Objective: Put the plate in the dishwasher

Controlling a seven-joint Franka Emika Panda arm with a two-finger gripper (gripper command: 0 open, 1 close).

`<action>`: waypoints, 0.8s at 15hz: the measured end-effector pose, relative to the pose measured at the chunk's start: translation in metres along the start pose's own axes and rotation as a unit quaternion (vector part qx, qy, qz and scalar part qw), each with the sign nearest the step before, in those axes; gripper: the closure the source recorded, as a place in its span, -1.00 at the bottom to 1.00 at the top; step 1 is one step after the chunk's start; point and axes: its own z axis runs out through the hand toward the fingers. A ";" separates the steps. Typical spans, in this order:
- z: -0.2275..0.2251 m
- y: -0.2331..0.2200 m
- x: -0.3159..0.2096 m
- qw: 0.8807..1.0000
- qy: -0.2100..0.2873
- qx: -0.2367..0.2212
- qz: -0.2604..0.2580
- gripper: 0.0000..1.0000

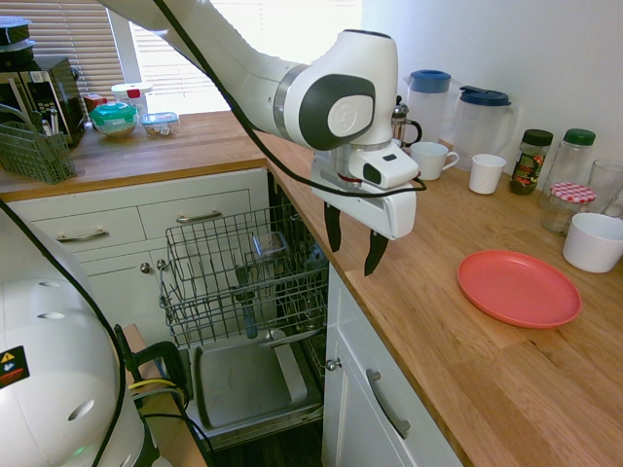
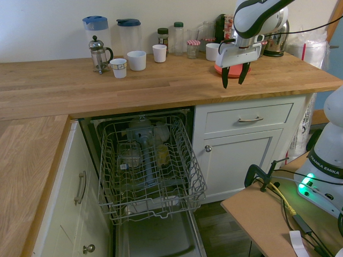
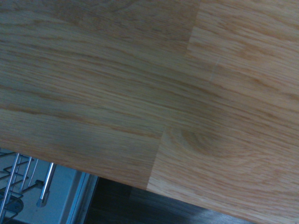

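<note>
With its jaws apart, the pincer [image 1: 355, 243] hangs near the counter edge. From the dishwasher [image 1: 255, 375], the plate [image 1: 519, 289] lies beyond it.

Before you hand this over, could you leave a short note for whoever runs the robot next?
End effector: open, holding nothing, above the front edge of the wooden worktop.
Plate: red, lying flat on the worktop near the white bowl.
Dishwasher: open, door down, with the wire rack pulled out and a few items in it.
Done: the dishwasher stands ready; the plate is not in it.
Left: grasp the plate, carry it over and set it in the rack.
</note>
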 end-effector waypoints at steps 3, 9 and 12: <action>-0.001 -0.001 0.001 1.000 0.000 0.007 0.006 -1.00; -0.039 0.023 0.062 0.995 0.013 0.058 0.086 -1.00; -0.055 0.057 0.116 0.986 0.010 0.094 0.134 -1.00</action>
